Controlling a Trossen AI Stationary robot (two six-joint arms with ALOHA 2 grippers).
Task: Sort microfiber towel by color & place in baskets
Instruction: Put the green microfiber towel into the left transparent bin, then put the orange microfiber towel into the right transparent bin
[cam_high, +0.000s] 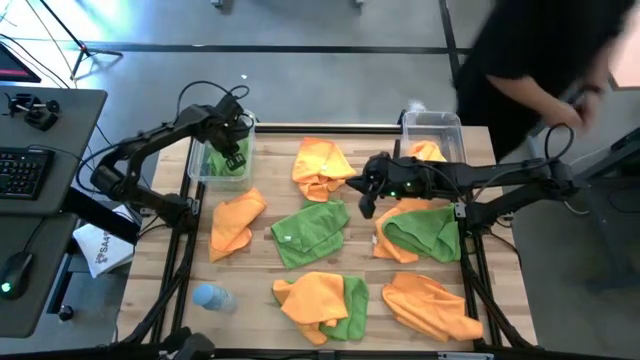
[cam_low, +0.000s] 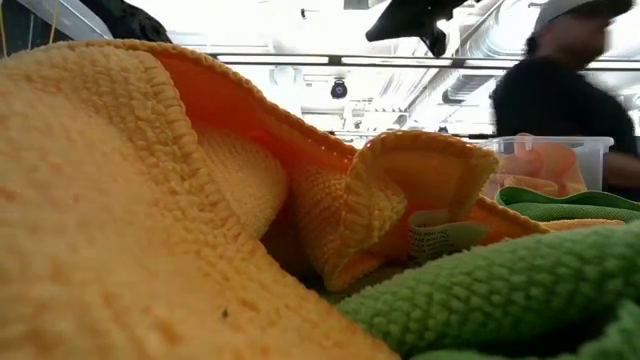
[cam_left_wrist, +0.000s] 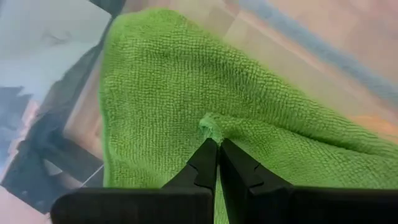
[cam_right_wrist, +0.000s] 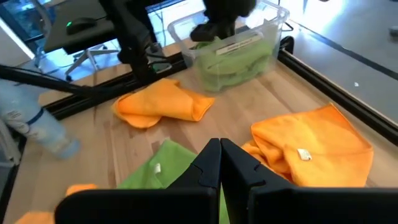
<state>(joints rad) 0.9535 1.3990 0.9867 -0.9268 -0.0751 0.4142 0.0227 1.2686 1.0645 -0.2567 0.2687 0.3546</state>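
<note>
Your left gripper (cam_high: 236, 152) is inside the left basket (cam_high: 196, 165), its fingers pinching a fold of the green towel (cam_left_wrist: 249, 106) lying there. Your right gripper (cam_high: 364, 190) hovers with fingers pressed together, empty, just beside that basket's neighbouring orange towel (cam_high: 322, 165).

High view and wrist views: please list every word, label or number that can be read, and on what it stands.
No text can be read for certain.
White packet left of the table: dark print, too blurred.
Sticker on the basket: too small.
Tag on an orange towel: blank or too small.
Green towel pinched by the left gripper: no print shows.
</note>
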